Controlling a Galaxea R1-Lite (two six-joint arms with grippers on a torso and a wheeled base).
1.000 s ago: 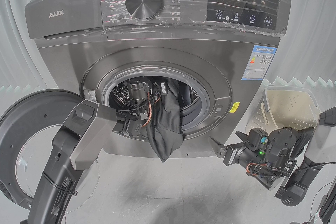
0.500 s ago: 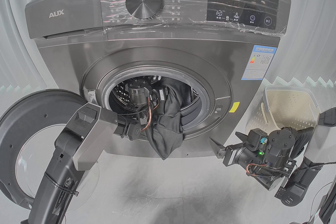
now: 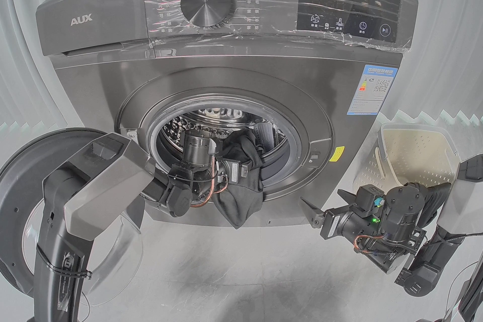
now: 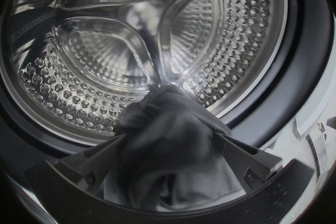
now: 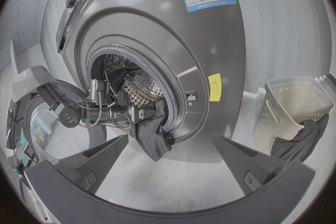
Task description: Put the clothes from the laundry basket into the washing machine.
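1 washer (image 3: 226, 61), 1 basket (image 3: 417, 147) just behind right pincer (image 3: 326, 200) (released, empty), 2 dark garments: garment A (image 3: 239, 197) lying unclamped between released left pincer's (image 4: 168, 137) fingers at washer mouth, garment B (image 5: 297, 140) over basket rim.

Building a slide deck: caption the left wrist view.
Open left claw straddling a dark garment draped at the mouth of the washing machine's steel drum.

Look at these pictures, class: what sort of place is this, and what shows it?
Probably a laundry area: a front-loading washing machine with its door open, a laundry basket beside it, and a dark garment hanging from the machine's opening.
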